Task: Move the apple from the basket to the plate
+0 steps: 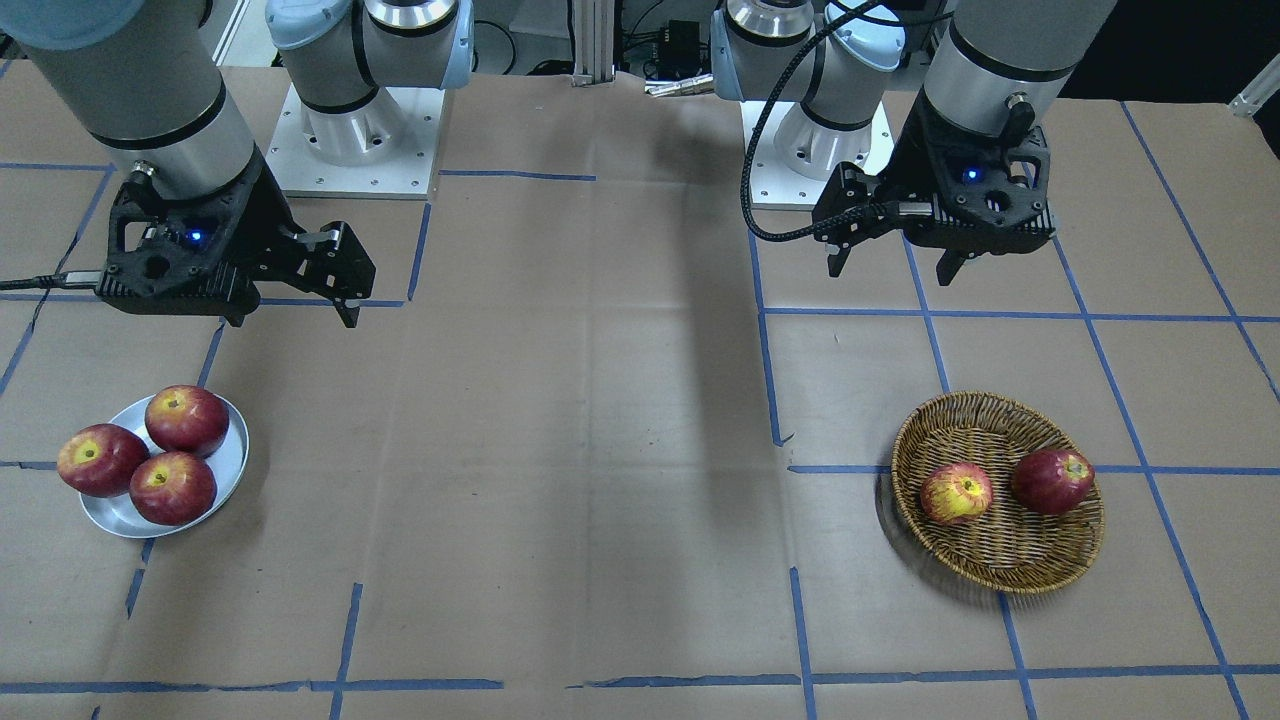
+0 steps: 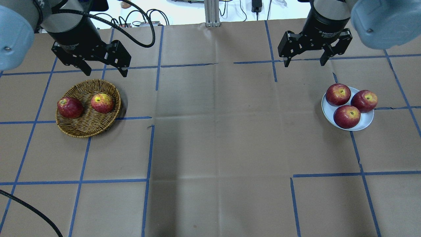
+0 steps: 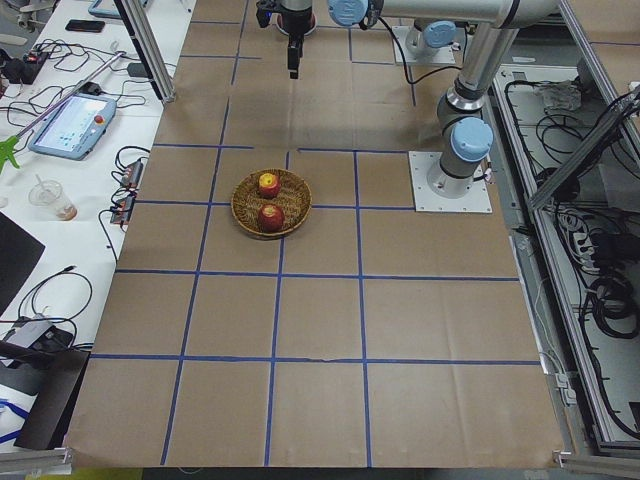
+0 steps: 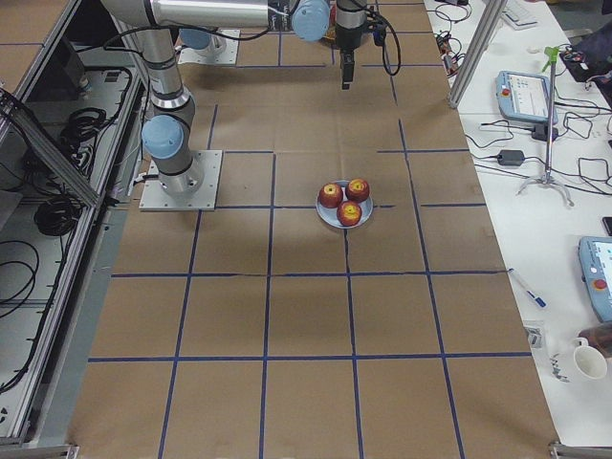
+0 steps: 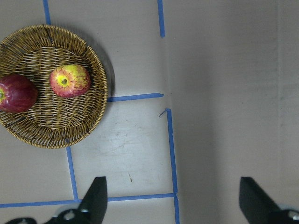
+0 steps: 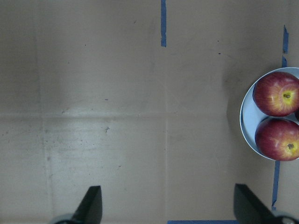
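- Our left jaws gape empty near the wicker basket point(image 2: 86, 126), which holds the yellow-streaked apple point(image 2: 102, 103).
- Our right jaws gape empty near the metal plate point(image 2: 365, 119).

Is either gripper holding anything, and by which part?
Nothing is held. The left gripper and right gripper both hang open above the table; the yellow-streaked apple lies in the basket.

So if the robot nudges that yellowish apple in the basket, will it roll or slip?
Probably it would roll: the apple is round and lies loose on the basket floor, apart from the dark red apple. Its skin looks smooth, so it might slip in a narrow grip. It looks firm, likely keeping its shape when squeezed.
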Motion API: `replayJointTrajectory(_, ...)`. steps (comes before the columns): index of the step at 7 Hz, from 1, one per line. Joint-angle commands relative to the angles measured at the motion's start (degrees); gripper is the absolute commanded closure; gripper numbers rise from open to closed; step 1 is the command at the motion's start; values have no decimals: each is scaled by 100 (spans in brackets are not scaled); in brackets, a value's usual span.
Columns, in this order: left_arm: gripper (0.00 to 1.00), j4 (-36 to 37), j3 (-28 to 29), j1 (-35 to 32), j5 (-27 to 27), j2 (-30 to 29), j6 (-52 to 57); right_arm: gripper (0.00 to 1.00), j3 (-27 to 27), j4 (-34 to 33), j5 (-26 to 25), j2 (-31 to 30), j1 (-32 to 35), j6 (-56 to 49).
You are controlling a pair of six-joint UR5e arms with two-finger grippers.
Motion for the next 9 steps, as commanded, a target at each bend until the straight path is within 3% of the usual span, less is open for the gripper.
replayJointTrajectory(1, 0, -28, 8, 0, 19, 18, 6, 0, -6, -46, 61, 0, 0, 0)
replayJointTrajectory(9, 0, -159, -44, 26, 63, 106, 93, 0, -15, -82, 79, 8, -9, 0)
